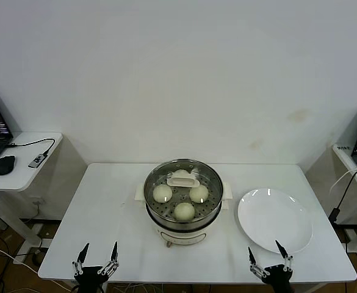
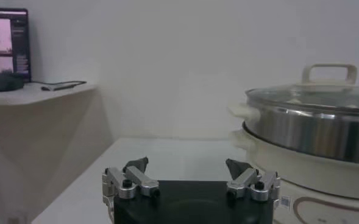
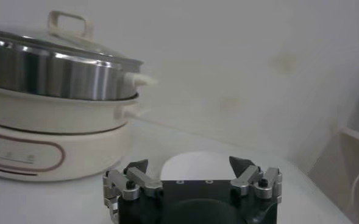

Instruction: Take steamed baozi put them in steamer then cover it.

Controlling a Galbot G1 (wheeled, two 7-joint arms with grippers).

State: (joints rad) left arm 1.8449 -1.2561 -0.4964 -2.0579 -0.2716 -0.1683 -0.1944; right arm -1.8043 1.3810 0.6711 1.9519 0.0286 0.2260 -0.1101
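The steamer stands at the middle of the white table, a steel pot on a white base. The glass cover sits on it, its cream handle on top. Through the glass show four baozi. My left gripper hovers open and empty at the table's near left edge. At the near right edge my right gripper is open and empty too. The left wrist view has the left gripper beside the covered steamer. The right wrist view has the right gripper facing the white plate.
An empty white plate lies right of the steamer, also seen past the right gripper as the plate. A side desk with a laptop and a mouse stands at the left; another desk with a laptop stands at the right.
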